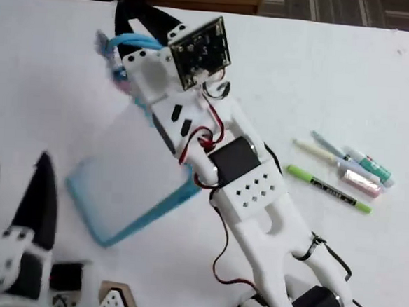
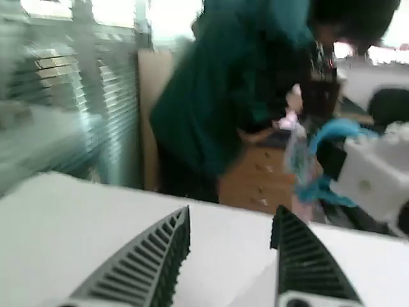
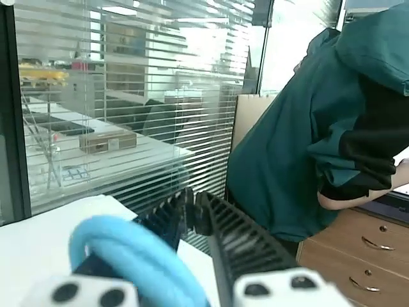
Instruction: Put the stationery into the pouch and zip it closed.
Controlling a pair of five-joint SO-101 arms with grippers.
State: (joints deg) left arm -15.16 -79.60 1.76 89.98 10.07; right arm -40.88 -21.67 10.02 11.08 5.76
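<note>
A clear pouch [image 1: 129, 176] with blue edging lies on the white table at centre left. Its blue strap [image 1: 135, 42] and a pink charm [image 1: 121, 84] are raised at the far end. My right gripper [image 1: 133, 18] is over the table's far edge, that blue strap [image 3: 128, 256] looped around one finger, fingertips together [image 3: 193, 204]. The strap [image 2: 332, 153] and charm [image 2: 294, 141] also hang in the left wrist view. My left gripper [image 1: 14, 165] hovers open at the near left corner, nothing between its fingers [image 2: 233, 214]. Several pens [image 1: 344, 170] lie together at the right, among them a green marker [image 1: 328, 189].
The right arm's white body [image 1: 251, 192] stretches diagonally across the table between the pouch and the pens. A wooden drawer unit [image 3: 364, 249] stands beyond the table's far edge. Bare table surface [image 1: 322, 70] lies at the far right.
</note>
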